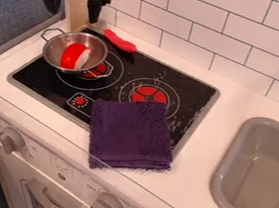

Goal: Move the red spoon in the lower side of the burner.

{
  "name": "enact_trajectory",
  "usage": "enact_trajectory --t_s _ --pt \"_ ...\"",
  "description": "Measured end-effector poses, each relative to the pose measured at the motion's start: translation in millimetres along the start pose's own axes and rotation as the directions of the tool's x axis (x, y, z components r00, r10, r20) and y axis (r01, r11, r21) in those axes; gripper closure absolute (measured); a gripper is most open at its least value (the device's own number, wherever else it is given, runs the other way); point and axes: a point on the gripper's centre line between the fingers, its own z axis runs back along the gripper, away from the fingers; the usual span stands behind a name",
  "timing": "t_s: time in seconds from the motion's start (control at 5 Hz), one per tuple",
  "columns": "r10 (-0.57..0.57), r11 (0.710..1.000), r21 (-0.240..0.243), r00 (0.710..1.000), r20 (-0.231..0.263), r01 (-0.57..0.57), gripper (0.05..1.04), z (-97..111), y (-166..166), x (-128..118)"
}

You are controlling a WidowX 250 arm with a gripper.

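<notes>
Hand (72,17) released, upper left — long red piece (120,41) at rear of stove (38,80) — tiny lettering (91,187) by knob (109,206).

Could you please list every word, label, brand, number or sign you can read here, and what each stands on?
No text can be read with certainty.
Stove front: marks near the knobs, too small.
Cooktop: marks around the red dial, too small.

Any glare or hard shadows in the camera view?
Camera view: bright highlights on the steel pan; pale specks on the black stovetop, glare or scuffs, can't tell; gripper very dark, little surface detail; no hard-edged shadow stands out on the white counter.
</notes>
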Motion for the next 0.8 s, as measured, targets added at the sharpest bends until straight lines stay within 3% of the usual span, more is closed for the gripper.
enact_trajectory --t_s 0.2,0.4,0.6,0.8 --pt "0.010 1.000 -0.001 0.999 -0.032 -0.010 0.083 -9.3 -1.1 -4.9" --pt "0.084 0.996 -0.003 0.995 -0.055 -0.085 0.083 -19.1 -9.8 10.4" --pt "0.157 0.987 0.029 0.986 -0.060 -0.156 0.083 -30.0 -15.9 30.6" --pt "0.245 0.969 0.035 0.964 -0.100 -0.243 0.083 -51.7 -21.0 47.6"
